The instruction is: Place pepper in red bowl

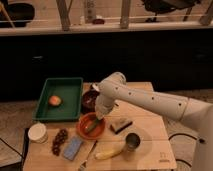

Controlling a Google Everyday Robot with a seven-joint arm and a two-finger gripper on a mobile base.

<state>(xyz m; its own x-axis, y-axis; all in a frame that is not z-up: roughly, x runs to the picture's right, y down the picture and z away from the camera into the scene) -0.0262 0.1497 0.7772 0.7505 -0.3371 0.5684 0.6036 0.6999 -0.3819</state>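
Note:
The red bowl (90,127) sits on the wooden table, left of centre. The dull green pepper (91,125) lies inside it. My gripper (100,114) hangs at the end of the white arm, just above the bowl's right rim and right next to the pepper. The dark brown bowl (90,99) stands behind the red one, partly hidden by the arm.
A green tray (67,92) with an orange fruit (55,100) is at the back left. A white cup (38,133), dark grapes (59,141), a blue sponge (73,148), a banana (109,153), a metal can (132,142) and a dark block (120,125) lie around.

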